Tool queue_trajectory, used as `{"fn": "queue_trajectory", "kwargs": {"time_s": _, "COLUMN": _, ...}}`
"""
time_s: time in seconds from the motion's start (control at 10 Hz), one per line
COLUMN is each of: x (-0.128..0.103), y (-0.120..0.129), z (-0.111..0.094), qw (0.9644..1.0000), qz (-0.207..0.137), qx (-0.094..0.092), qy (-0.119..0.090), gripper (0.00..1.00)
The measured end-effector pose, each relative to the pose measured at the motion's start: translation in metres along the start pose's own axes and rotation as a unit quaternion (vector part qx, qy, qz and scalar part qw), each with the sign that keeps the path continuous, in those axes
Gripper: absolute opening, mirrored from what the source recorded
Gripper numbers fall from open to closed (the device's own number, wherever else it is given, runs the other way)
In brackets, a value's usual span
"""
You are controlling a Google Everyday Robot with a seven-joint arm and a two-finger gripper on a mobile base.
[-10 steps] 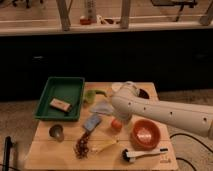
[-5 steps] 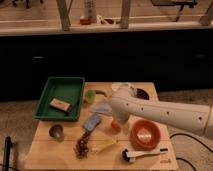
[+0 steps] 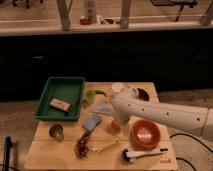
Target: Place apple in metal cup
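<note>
The apple [image 3: 115,127] is a small orange-red fruit in the middle of the wooden table [image 3: 60,155], partly covered by my arm. My gripper [image 3: 118,120] hangs from the end of the white arm [image 3: 160,116], which reaches in from the right, and is right over the apple. The metal cup [image 3: 56,132] is small, grey and upright near the table's left front, well left of the gripper, and nothing shows in its dark inside.
An orange-red bowl [image 3: 145,135] sits right of the apple. A green tray [image 3: 75,100] holding a tan block [image 3: 59,104] is at back left. A blue object [image 3: 91,122], a reddish-brown packet [image 3: 82,146], a yellow item [image 3: 106,146], a brush [image 3: 142,154] and a white container [image 3: 119,88] lie around.
The arm's end has come down and slightly left over the apple, covering more of it. The other things have not moved.
</note>
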Motion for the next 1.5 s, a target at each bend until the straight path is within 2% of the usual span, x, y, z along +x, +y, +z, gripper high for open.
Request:
{"fn": "queue_trajectory", "kwargs": {"time_s": 0.2, "x": 0.005, "y": 0.002, "z": 0.008, "qw": 1.0, "qz": 0.003, "qx": 0.004, "qy": -0.004, "gripper": 0.79}}
{"fn": "queue_trajectory", "kwargs": {"time_s": 0.3, "x": 0.007, "y": 0.003, "z": 0.012, "qw": 1.0, "qz": 0.003, "qx": 0.006, "qy": -0.005, "gripper": 0.72}}
{"fn": "queue_trajectory", "kwargs": {"time_s": 0.8, "x": 0.012, "y": -0.002, "z": 0.021, "qw": 0.9998, "qz": -0.015, "qx": 0.008, "qy": -0.014, "gripper": 0.24}}
{"fn": "queue_trajectory", "kwargs": {"time_s": 0.9, "x": 0.009, "y": -0.006, "z": 0.02, "qw": 0.9995, "qz": -0.025, "qx": 0.006, "qy": -0.016, "gripper": 0.12}}
{"fn": "queue_trajectory", "kwargs": {"time_s": 1.0, "x": 0.007, "y": -0.007, "z": 0.019, "qw": 0.9993, "qz": -0.032, "qx": 0.002, "qy": -0.018, "gripper": 0.05}}
{"fn": "queue_trajectory", "kwargs": {"time_s": 1.2, "x": -0.001, "y": -0.013, "z": 0.014, "qw": 0.9984, "qz": -0.053, "qx": -0.005, "qy": -0.02, "gripper": 0.0}}
{"fn": "queue_trajectory", "kwargs": {"time_s": 1.5, "x": -0.013, "y": -0.021, "z": -0.003, "qw": 0.9962, "qz": -0.084, "qx": 0.0, "qy": -0.022, "gripper": 0.0}}
